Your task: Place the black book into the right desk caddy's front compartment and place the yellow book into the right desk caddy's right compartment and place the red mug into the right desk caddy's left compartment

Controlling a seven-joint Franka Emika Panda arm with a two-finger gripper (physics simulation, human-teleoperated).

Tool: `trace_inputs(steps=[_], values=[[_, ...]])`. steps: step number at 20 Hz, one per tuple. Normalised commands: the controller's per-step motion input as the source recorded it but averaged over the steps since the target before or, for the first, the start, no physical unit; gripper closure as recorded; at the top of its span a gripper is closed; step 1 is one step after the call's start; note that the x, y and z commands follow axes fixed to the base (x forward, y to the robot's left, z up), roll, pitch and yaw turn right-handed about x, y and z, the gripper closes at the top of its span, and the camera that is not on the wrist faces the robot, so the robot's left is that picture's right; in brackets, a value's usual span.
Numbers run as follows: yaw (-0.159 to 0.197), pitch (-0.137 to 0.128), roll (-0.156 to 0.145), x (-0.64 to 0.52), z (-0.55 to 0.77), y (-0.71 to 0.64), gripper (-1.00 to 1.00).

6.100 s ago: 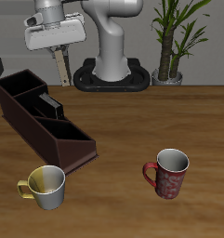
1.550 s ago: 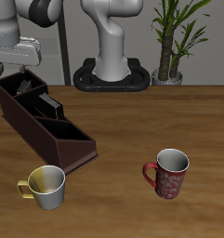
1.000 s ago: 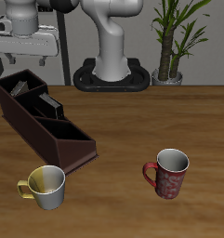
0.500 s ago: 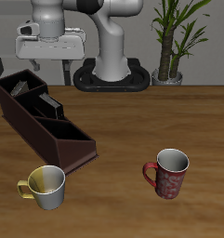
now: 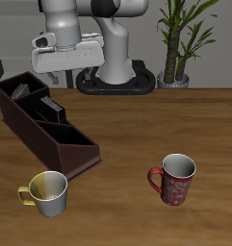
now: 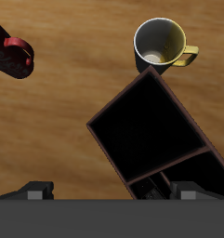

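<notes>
**Two books sit in the box, the red mug stands out on the table**

Much of the scene is easy to see. In the wrist view the box [image 6: 164,139] is cut off at the edge, and only its big dark part at the low end is shown whole. Of the gripper [image 6: 112,191] only the two finger tips are seen there, set wide apart with nothing between them. In the view from outside the gripper [image 5: 63,77] is held high above the table, behind the box, and its fingers are small but can be made out.

The box [image 5: 50,135] is laid slantwise on the table [image 5: 137,125]. A black book [image 5: 52,106] is seen in the narrow middle part, standing up a little above the walls. In the part at the tall end a grey-tan book [image 5: 21,93] can be made out, mostly hidden by the wall.

The red mug [image 5: 173,179] is stood upright near the table's front edge, well apart from the box. Only a part of it [image 6: 11,54] is caught in the wrist view.

A cream mug [image 5: 45,192] with a yellow handle is stood just in front of the box's low end. A potted plant [image 5: 180,43] is placed at the back, beside the robot's base [image 5: 116,79].
</notes>
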Motion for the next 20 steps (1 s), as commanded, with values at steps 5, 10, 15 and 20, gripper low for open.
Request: trace_inputs(steps=[5,10,15,20], values=[[-0.007,-0.04,-0.002,0.35,-0.01,0.41,-1.0],[-0.04,-0.002,-0.014,0.28,-0.07,0.14,-1.0],[-0.068,-0.027,-0.03,0.25,-0.07,0.26,-1.0],[-0.071,-0.024,-0.032,0.28,-0.05,0.44,-1.0]])
